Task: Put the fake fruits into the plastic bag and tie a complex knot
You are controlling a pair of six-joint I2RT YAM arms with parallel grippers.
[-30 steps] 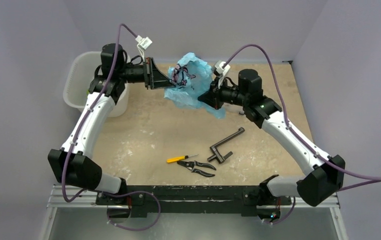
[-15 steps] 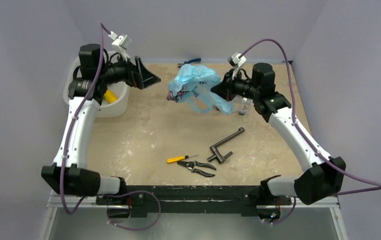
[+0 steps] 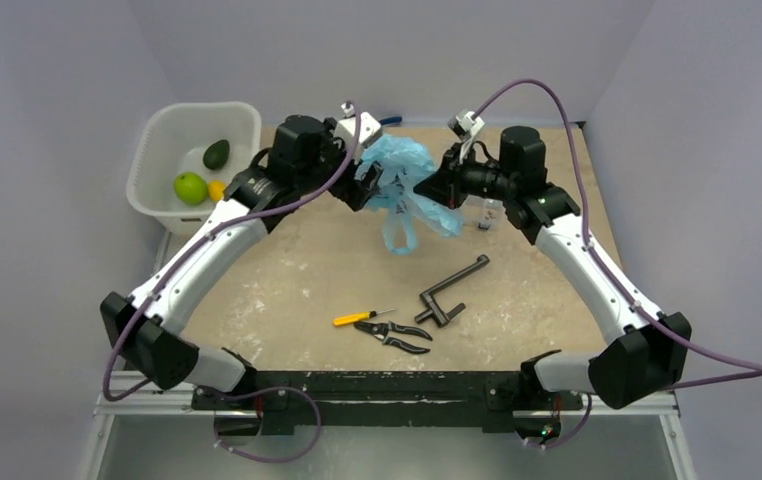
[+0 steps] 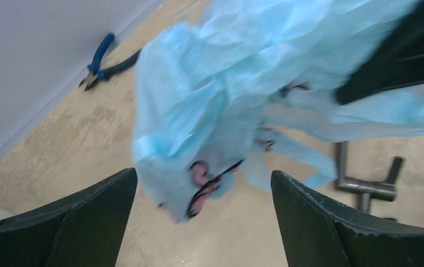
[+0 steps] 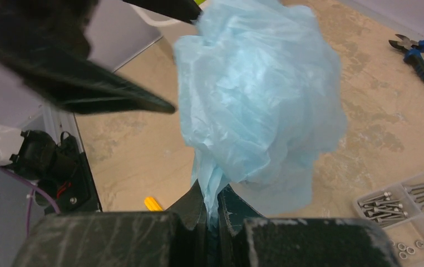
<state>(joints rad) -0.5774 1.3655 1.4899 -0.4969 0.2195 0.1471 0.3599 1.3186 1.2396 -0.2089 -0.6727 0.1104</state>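
The light-blue plastic bag (image 3: 402,172) hangs crumpled above the back middle of the table. My right gripper (image 5: 212,207) is shut on a bunched edge of the plastic bag (image 5: 260,94). A handle loop dangles below it. My left gripper (image 4: 204,189) is open just left of the bag (image 4: 210,105), with its printed corner between the spread fingers (image 4: 87,219) and not touching them. The fake fruits lie in the white tub (image 3: 162,140) at the back left: a bright green round one (image 3: 190,187), a dark green oval (image 3: 216,154) and a yellow one (image 3: 217,190). No knot is in view.
A yellow screwdriver (image 3: 362,317), black pliers (image 3: 397,335) and a dark crank handle (image 3: 452,290) lie on the near middle of the table. Blue pliers (image 3: 387,122) lie by the back wall. A clear compartment box (image 5: 410,206) of screws sits behind the right gripper.
The left gripper let go of the bag, opened, swung out over the tub and came back beside the bag. The bag now hangs from the right gripper alone.
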